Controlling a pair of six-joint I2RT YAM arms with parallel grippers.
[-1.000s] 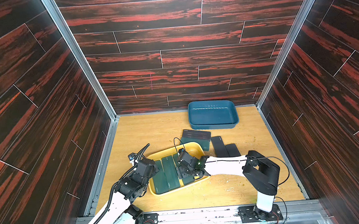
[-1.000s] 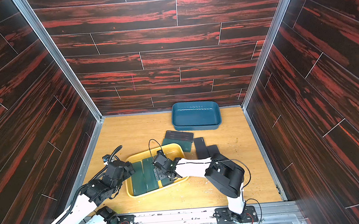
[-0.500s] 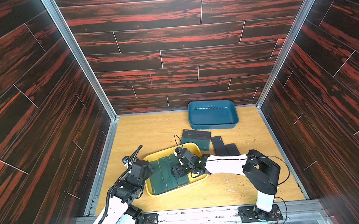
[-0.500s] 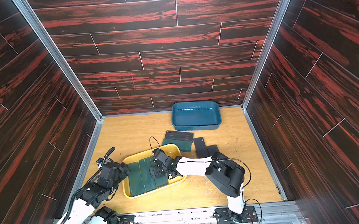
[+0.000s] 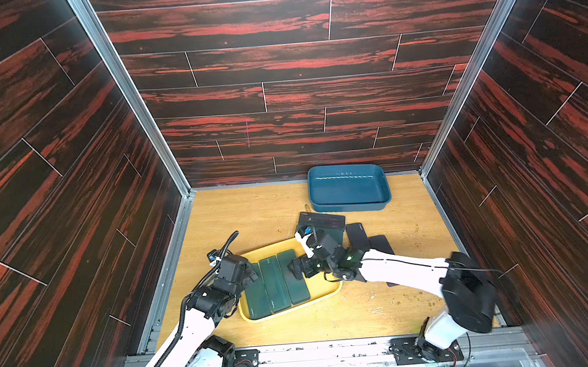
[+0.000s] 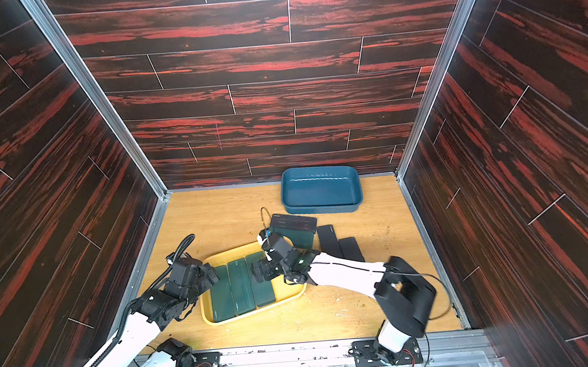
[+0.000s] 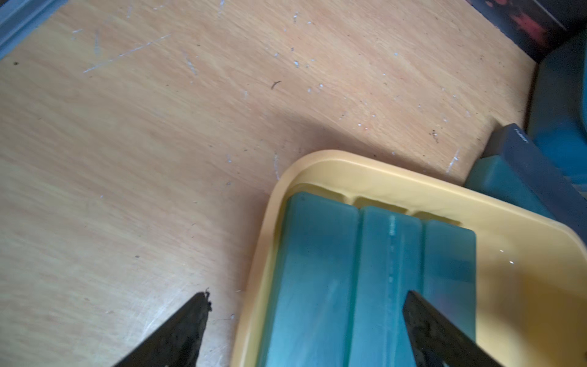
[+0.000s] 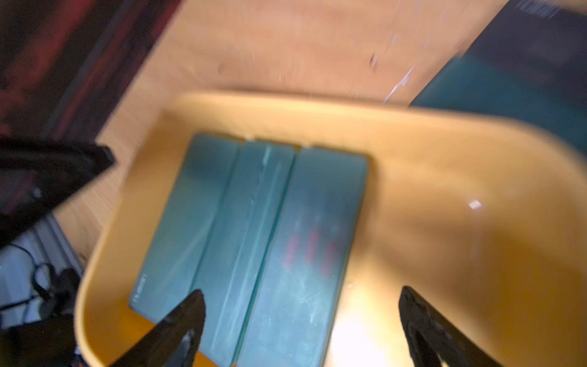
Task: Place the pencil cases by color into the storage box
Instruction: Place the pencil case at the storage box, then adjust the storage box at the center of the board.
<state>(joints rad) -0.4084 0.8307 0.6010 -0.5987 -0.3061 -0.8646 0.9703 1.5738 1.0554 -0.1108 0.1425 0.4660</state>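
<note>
Three dark green pencil cases [image 5: 275, 288] [image 6: 241, 287] lie side by side in the yellow storage box [image 5: 291, 313] [image 6: 256, 316]. My right gripper [image 5: 296, 267] [image 8: 300, 294] hovers open just above them, holding nothing. At the box's left rim my left gripper [image 5: 251, 274] [image 7: 308, 297] is also open, one finger outside the rim and one over the cases [image 7: 320, 254]. Two black pencil cases [image 5: 358, 234] [image 6: 352, 249] lie on the table right of the box. Behind the box, another black case [image 5: 320, 223] rests across a green one [image 7: 502, 184].
A blue storage box [image 5: 351, 207] [image 6: 322, 209] stands by the back wall, nothing inside it. Dark wood-pattern walls close in left, right and back. The right forearm reaches across the table's front right, above one black case.
My right gripper rose over the yellow box and opened wider; the third green case now lies against the other two. The left gripper pulled back slightly, then returned to the rim.
</note>
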